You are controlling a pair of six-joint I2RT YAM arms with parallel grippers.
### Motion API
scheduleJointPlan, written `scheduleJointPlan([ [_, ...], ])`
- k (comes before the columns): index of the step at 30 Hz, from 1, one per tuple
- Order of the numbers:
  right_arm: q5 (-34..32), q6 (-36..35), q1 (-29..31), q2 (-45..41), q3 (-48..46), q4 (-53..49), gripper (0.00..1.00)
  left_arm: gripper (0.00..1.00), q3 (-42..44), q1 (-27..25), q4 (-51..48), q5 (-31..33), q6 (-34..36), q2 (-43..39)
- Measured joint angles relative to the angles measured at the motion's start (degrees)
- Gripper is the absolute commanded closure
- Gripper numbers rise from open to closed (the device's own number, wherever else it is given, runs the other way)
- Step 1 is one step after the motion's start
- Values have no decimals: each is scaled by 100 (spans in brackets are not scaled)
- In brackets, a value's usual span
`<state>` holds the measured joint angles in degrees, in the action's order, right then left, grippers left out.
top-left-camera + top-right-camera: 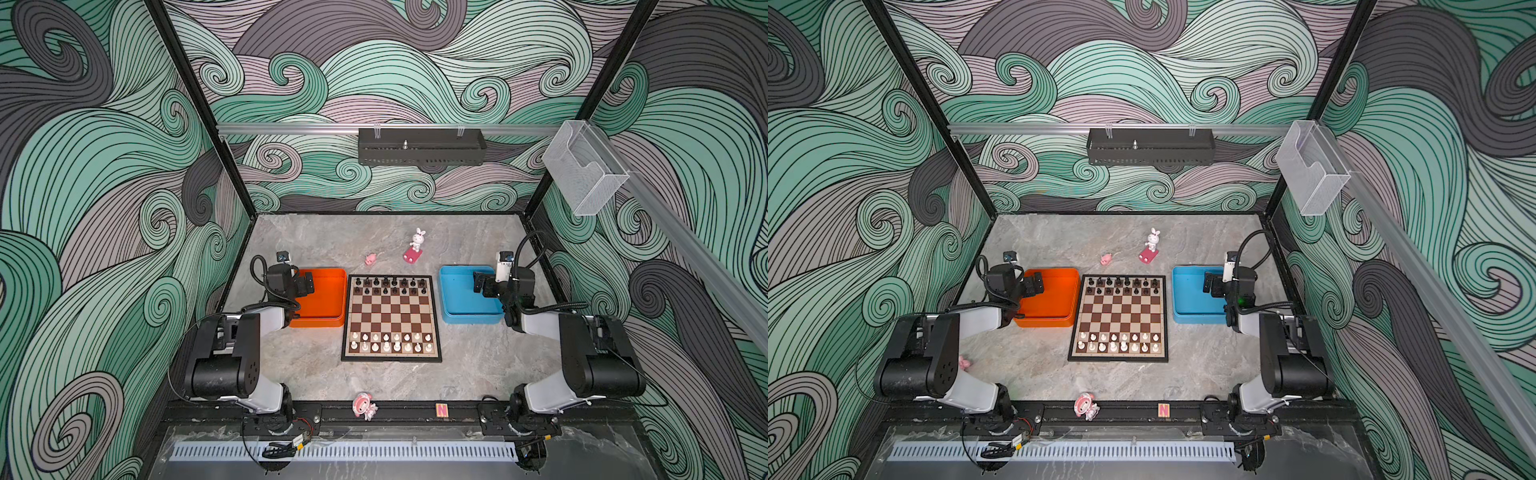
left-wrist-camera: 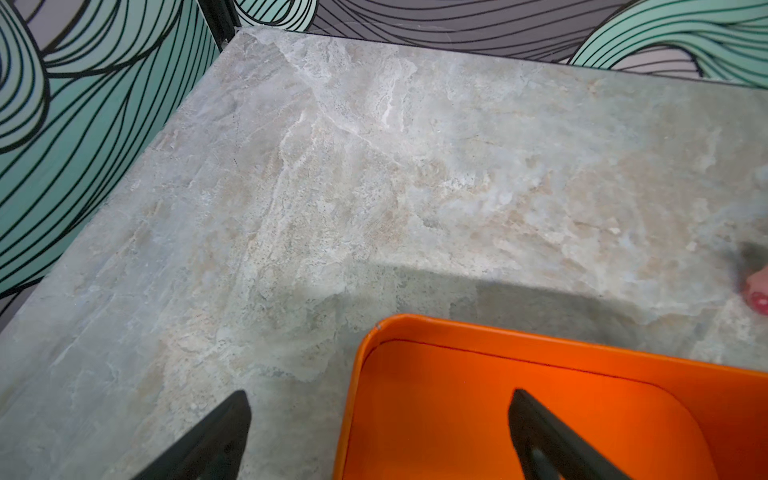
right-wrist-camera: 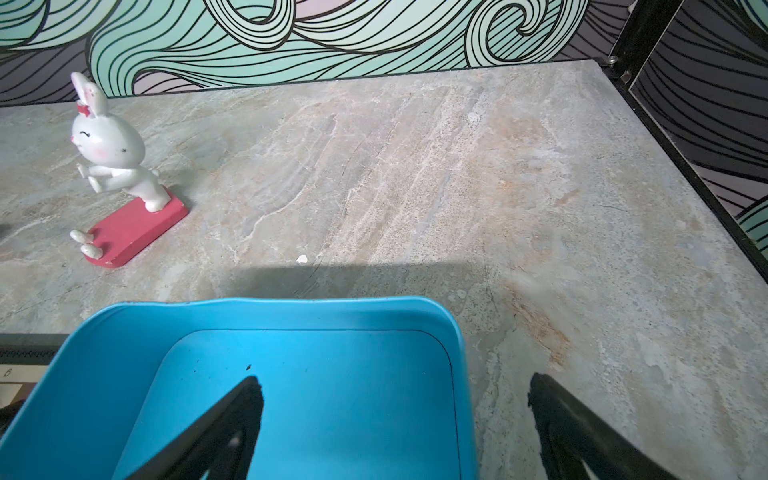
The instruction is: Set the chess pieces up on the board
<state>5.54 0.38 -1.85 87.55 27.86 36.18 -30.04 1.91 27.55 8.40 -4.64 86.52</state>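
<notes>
The board (image 1: 390, 316) (image 1: 1119, 318) lies flat in the middle of the table in both top views. Black chess pieces (image 1: 390, 286) (image 1: 1121, 286) fill its two far rows. White chess pieces (image 1: 390, 341) (image 1: 1119, 341) fill its two near rows. My left gripper (image 1: 307, 284) (image 2: 379, 394) hangs open over the far left corner of the orange tray (image 1: 320, 322) (image 2: 540, 345), with nothing between its fingers. My right gripper (image 1: 478, 284) (image 3: 395, 378) hangs open over the far right corner of the blue tray (image 1: 461, 318) (image 3: 291, 311), holding nothing.
A white rabbit figure (image 1: 415, 245) (image 3: 112, 153) on a pink base and a small pink toy (image 1: 370, 259) stand behind the board. Another pink figurine (image 1: 364, 406) and a letter block (image 1: 441, 410) sit on the front rail. A small pink toy (image 1: 964, 362) lies by the left arm.
</notes>
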Motion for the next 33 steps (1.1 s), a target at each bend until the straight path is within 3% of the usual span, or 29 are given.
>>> scheduleJointPlan([
  [11, -35, -85, 72, 72, -459, 894, 0, 1, 380, -81, 734, 791, -87, 2],
  [33, 575, -409, 98, 76, -553, 1255, 0, 1, 369, -15, 809, 15, 129, 79],
])
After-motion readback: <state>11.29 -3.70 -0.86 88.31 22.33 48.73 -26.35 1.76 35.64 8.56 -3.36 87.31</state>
